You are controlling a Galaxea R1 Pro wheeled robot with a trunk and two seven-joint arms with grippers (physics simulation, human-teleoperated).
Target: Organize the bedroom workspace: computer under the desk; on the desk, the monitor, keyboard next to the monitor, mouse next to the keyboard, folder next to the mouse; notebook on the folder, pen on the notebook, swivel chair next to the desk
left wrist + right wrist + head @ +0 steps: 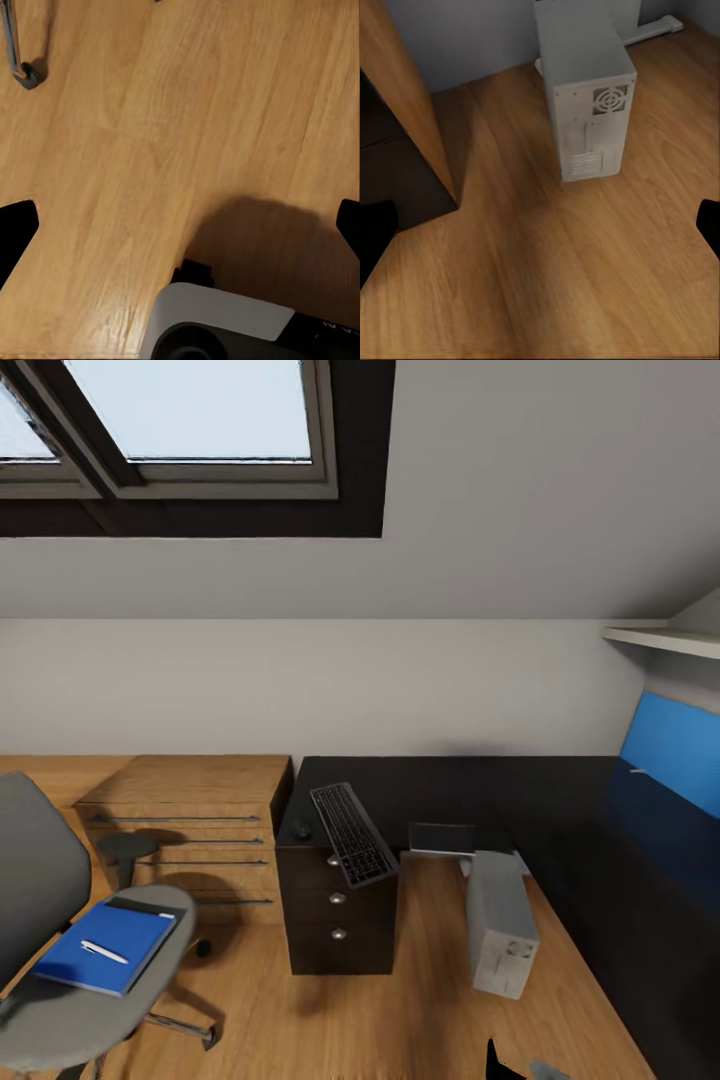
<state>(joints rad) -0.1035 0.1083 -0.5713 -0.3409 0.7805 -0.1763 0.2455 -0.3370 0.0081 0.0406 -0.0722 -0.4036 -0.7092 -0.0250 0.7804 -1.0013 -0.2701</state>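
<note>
On the dark surface [440,785] in my head view, the keyboard [352,833] overhangs the edge, long axis running 11 to 5 o'clock; the computer [500,926] stands on the floor. From my left wrist, the left hand [180,225] is released over bare floor [150,135]. From my right wrist, the right hand [540,225] is released, computer [589,94] at 12 o'clock, no readable label.
</note>
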